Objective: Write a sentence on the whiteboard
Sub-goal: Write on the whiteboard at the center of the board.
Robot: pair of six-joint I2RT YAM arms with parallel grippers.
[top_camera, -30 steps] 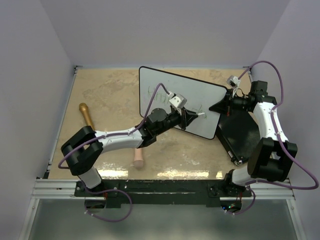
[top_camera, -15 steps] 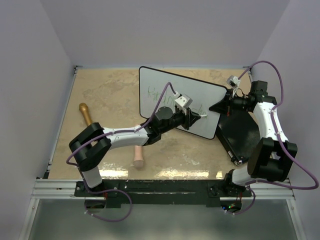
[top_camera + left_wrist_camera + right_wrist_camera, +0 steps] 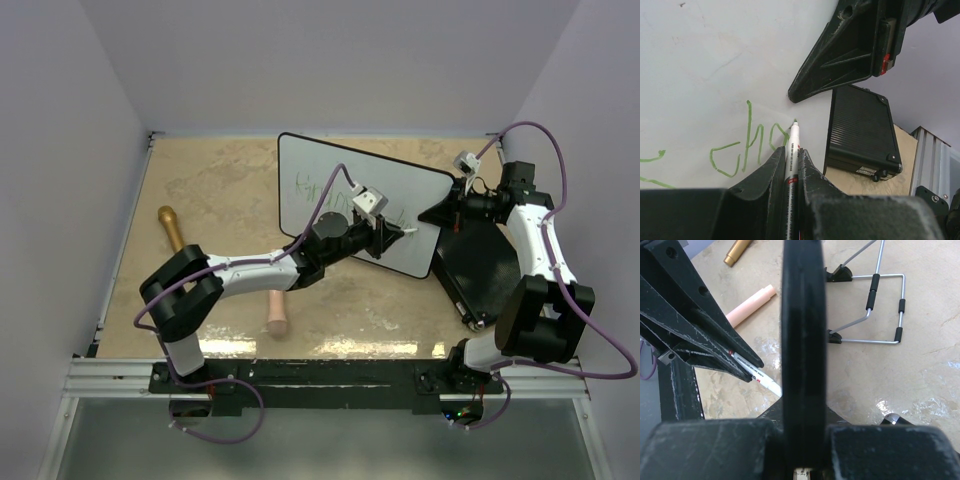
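Currently left gripper point(image 3: 791, 156) clamps marker point(image 3: 793, 142), tip on whiteboard point(image 3: 715, 60); right gripper point(image 3: 445, 212) pinches its rim. Only right wrist shows wire stand point(image 3: 880, 305).

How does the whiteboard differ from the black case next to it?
The whiteboard is glossy white with green writing; the black case is ribbed and plain. The whiteboard looks larger than the case. The right gripper clamps the whiteboard's edge; the case lies flat, ungripped. Both are rectangular.

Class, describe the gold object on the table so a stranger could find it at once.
Start at the whiteboard on the tan table. Left of it, lying apart from the board, is a slim stick-shaped object. It is shiny gold, unlike the pale pink one nearer the front edge.
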